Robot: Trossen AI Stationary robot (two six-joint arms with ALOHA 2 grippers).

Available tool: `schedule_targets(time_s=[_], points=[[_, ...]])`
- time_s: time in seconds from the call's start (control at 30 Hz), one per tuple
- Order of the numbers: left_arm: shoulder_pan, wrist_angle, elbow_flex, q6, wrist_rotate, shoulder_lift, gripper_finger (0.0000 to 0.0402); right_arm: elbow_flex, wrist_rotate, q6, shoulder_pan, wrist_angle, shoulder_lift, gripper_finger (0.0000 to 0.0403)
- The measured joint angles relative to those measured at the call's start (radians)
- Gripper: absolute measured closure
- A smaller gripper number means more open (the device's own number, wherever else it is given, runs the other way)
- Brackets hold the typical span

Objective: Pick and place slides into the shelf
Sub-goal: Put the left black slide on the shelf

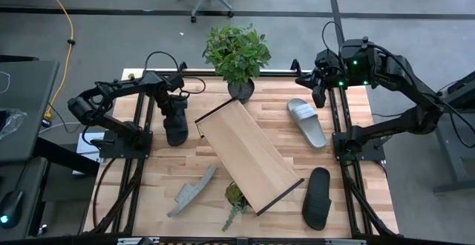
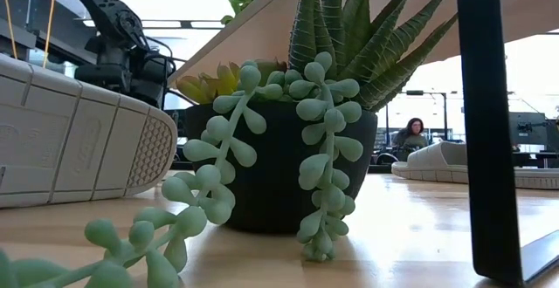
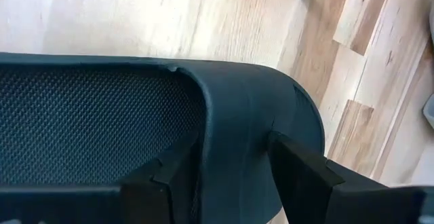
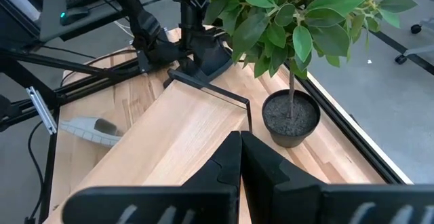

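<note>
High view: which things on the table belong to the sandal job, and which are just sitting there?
Job:
- black sandal, left hand fingers astride its strap
- black sandal, near right
- grey sandal, far right
- grey sandal, on its edge
- shelf, lying diagonally

Just there:
- leafy potted plant
- small succulent pot
- right hand, shut, waiting

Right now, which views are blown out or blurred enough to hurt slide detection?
Low view: windows behind blown out, shelf underside backlit, succulent fills the middle, grey slide cropped at the edge. Left wrist view: black slide too close, filling about half the frame. High view: evenly lit, soft shadows.
</note>
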Motion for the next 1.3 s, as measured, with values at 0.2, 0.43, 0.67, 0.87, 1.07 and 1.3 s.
schedule_targets(time_s=[0.2,0.43,0.67,0.87,1.07,1.3], points=[[0.0,-0.006,0.0,-0.022,0.005,0.0,0.0252,0.0,0.0,0.0,0.0,0.0,0.0,0.0403],[0.0,-0.012,0.0,-0.027,0.013,0.0,0.0342,0.0,0.0,-0.002,0.0,0.0,0.0,0.0403],[0.0,-0.015,-0.001,-0.046,0.015,0.0,0.0392,0.0,0.0,-0.007,0.0,0.0,0.0,0.0403],[0.0,-0.056,0.0,-0.079,0.014,-0.003,0.0396,0.0,0.001,-0.008,0.0,0.0,0.0,0.0403],[0.0,-0.099,-0.001,-0.145,-0.012,-0.085,0.0397,0.0,0.001,-0.008,0.0,-0.014,0.0,0.0403],[0.0,-0.154,0.049,-0.194,-0.016,-0.248,0.0399,0.0,0.001,-0.026,0.0,-0.022,0.0,0.0403]])
